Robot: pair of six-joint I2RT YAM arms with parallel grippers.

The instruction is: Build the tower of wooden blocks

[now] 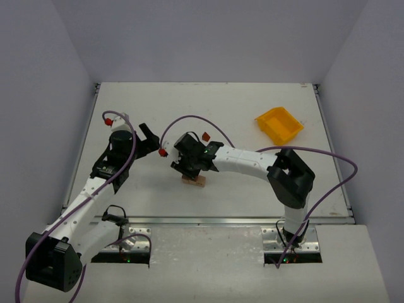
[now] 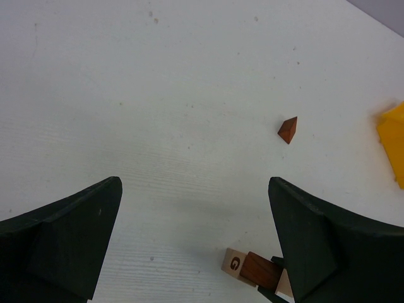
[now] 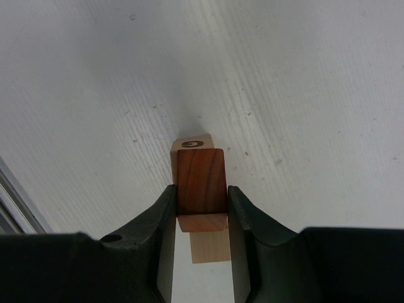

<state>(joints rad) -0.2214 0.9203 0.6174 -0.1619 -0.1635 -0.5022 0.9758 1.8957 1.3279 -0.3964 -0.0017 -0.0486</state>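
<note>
The wood block tower (image 1: 194, 181) stands mid-table as a small stack. Its base is a pale tan block (image 3: 194, 144) marked with a letter G. A reddish-brown block (image 3: 201, 180) lies lengthwise on top of it. My right gripper (image 3: 201, 190) is shut on the sides of this brown block, reaching down from above (image 1: 187, 165). The left wrist view shows the same stack (image 2: 251, 267) low at the right, behind a finger. My left gripper (image 2: 194, 189) hangs open over bare table, left of the stack (image 1: 149, 135), holding nothing.
A small reddish-brown wedge block (image 1: 206, 136) (image 2: 288, 129) lies alone behind the stack. A yellow bin (image 1: 279, 124) (image 2: 394, 142) sits at the back right. A metal rail (image 1: 221, 221) runs along the table's near edge.
</note>
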